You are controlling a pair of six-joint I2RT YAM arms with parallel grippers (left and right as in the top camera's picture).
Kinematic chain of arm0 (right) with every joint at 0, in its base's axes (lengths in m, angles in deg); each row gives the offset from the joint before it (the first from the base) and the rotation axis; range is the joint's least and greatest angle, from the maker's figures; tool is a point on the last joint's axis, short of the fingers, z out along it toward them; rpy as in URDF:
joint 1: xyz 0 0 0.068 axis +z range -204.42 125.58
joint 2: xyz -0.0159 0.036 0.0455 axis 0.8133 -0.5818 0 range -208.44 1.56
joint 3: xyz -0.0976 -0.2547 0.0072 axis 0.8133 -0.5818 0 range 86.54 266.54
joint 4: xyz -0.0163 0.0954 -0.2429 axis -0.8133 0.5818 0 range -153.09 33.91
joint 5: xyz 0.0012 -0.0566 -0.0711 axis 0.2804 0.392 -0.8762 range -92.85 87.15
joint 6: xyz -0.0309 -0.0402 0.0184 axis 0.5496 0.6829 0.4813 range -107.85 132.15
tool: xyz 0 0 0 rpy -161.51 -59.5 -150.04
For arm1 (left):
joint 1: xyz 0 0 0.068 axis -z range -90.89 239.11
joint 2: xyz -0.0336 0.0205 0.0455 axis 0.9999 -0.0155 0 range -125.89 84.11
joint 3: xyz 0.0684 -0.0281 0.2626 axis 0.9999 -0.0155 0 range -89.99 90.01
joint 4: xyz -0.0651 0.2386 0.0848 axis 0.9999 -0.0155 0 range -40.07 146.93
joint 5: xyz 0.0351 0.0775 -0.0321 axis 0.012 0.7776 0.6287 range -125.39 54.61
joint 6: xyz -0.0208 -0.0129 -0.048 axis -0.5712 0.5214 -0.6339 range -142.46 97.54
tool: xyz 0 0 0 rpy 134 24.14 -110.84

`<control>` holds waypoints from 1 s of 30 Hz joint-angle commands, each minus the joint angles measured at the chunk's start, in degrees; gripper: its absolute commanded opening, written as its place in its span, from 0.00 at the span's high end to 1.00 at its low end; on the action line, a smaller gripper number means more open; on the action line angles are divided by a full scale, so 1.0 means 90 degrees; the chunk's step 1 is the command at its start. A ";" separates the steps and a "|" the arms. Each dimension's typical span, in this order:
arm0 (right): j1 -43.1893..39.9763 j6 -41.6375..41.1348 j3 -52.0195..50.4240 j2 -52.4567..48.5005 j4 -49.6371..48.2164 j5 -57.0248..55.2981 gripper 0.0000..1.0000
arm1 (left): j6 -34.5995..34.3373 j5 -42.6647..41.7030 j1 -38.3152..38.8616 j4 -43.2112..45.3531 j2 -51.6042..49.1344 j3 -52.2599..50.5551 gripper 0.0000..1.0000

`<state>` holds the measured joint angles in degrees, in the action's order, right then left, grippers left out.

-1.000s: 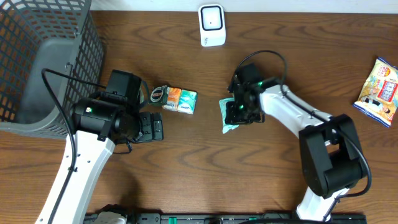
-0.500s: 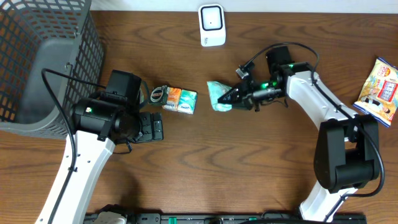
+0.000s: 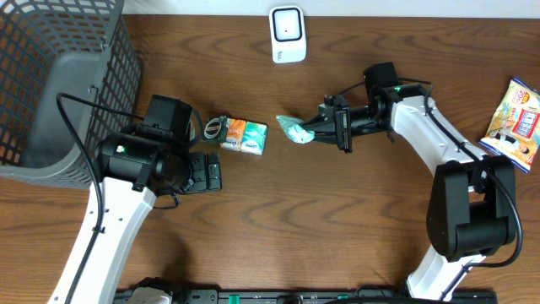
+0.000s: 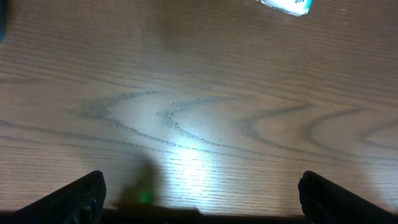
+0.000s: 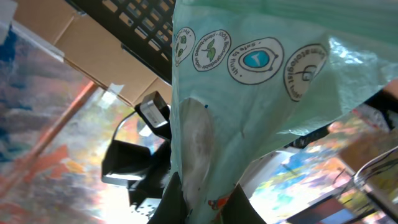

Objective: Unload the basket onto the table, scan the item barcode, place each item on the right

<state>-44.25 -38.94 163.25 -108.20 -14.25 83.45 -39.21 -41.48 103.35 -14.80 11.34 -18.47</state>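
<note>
- Two grippers are shown in opposite states above a brown wood-grain table (image 3: 278, 219).
- Right gripper (image 3: 315, 133): jaws pressed together, pinching one end of the pale green plastic packet (image 3: 293, 128). The gripper lies on its side and points toward the left arm, with the packet sticking out past the fingertips.
- Right wrist view: the packet fills the middle and upper right of the frame. Its crinkled film bears a row of round printed emblems, and its lower edge runs down between the two dark fingers (image 5: 173, 198).
- Position of the packet: near mid-table, on the robot's side of the white box-shaped scanner (image 3: 288, 34) and well apart from it. The scanner stands at the far edge.
- Left gripper (image 4: 202, 200): jaws spread wide, holding nothing. Its two dark fingertips sit at the lower corners of the left wrist view, with only bare wood between them.
- Dark grey plastic mesh basket (image 3: 126, 59): stands at the far left corner, partly cut off by the frame. Its grey floor shows through the open top.
- Orange-and-teal pack of tissues (image 3: 245, 135): lies on the table just beyond the left gripper, apart from the held packet.
- Yellow-and-blue snack bag (image 3: 515, 114): lies flat at the right edge, well apart from both grippers.
</note>
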 commanded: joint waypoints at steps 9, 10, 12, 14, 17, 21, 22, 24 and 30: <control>-0.0092 -0.0534 0.0109 0.0041 0.0029 0.0355 0.99 | -0.0056 -0.0056 -0.0022 -0.0017 -0.0022 -0.0024 0.02; -0.0092 -0.0534 0.0109 0.0041 0.0027 0.0355 0.99 | -0.0056 -0.0056 -0.0022 -0.0019 -0.0022 -0.0024 0.02; -0.0092 -0.0534 0.0109 0.0041 0.0027 0.0355 0.99 | -0.0056 -0.0056 -0.0022 -0.0017 -0.0022 -0.0024 0.02; -0.0092 -0.0534 0.0109 0.0041 0.0027 0.0355 0.99 | -0.0056 -0.0056 -0.0022 -0.0019 -0.0022 -0.0024 0.02; -0.0092 -0.0532 0.0109 0.0041 0.0027 0.0355 0.99 | -0.0056 -0.0056 -0.0022 -0.0019 -0.0022 -0.0024 0.02; -0.0090 -0.0527 0.0109 0.0041 -0.0002 0.0352 0.99 | -0.0056 -0.0056 -0.0022 -0.0019 -0.0022 -0.0024 0.02; -0.0090 -0.0510 0.0109 0.0041 -0.0049 0.0323 0.99 | -0.0056 -0.0056 -0.0022 -0.0017 -0.0022 -0.0024 0.02; -0.0080 -0.0495 0.0109 0.0041 -0.0182 0.0005 0.99 | -0.0056 -0.0056 -0.0022 -0.0017 -0.0022 -0.0024 0.02; 0.0078 0.0425 0.0109 0.0041 -0.0308 -0.2810 0.99 | -0.0056 -0.0056 -0.0022 -0.0019 -0.0022 -0.0024 0.02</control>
<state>-44.49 -41.24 163.27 -108.20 -16.70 74.27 -39.24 -41.48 103.37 -14.82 11.34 -18.47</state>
